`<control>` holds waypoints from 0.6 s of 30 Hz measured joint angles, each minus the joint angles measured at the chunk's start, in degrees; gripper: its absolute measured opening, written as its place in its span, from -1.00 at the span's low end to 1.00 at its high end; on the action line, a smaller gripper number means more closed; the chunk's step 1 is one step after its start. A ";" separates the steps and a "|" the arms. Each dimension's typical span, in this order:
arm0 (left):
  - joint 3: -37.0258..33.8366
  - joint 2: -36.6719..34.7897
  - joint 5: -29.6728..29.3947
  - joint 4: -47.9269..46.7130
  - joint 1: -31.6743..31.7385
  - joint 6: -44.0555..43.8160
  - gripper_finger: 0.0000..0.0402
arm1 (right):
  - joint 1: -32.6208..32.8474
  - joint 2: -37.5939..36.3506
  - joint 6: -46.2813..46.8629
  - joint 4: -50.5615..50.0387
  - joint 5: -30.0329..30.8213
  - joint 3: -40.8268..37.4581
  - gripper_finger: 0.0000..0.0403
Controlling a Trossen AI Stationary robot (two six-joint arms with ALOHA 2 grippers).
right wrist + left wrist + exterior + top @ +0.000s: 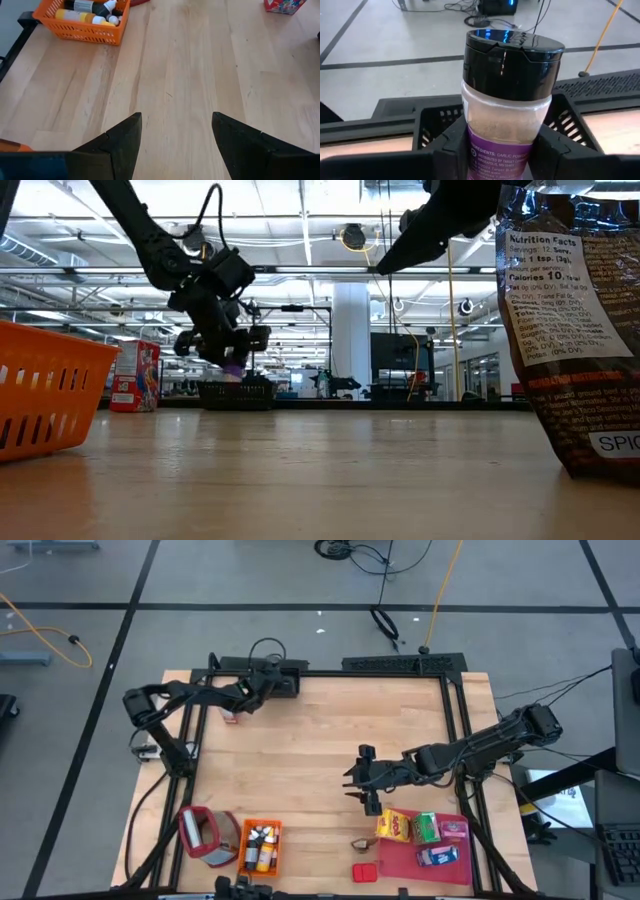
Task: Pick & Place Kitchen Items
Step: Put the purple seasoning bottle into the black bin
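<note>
- Purple-labelled garlic powder shaker (507,105), clear plastic with a black flip cap, sits upright between the fingers of the left gripper (506,160), which pinch its lower body on opposite sides
- It is held in the air just above the black basket (427,122) at the table's far edge, with that basket's open mouth directly beneath it
- I judge it light and rigid, but round and smooth, so it could twist or slip; the label band low on the body is the sound place to hold, not the hinged cap
- It should survive a short drop into the black basket, though it may tip and roll
- Right gripper (176,145) hangs well away from the black basket, over bare wooden table (190,65) beside the pink-red tray (400,862), its jaws spread wide and holding nothing
</note>
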 joint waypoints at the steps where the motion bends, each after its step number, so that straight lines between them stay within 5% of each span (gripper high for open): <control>1: 0.00 0.48 -0.04 0.14 -0.04 0.20 -0.29 | 0.00 0.00 0.00 -0.10 0.00 0.00 0.16; 18: 0.07 1.36 3.50 1.57 1.54 0.17 0.45 | 0.00 0.00 -0.87 -0.12 0.00 0.00 0.16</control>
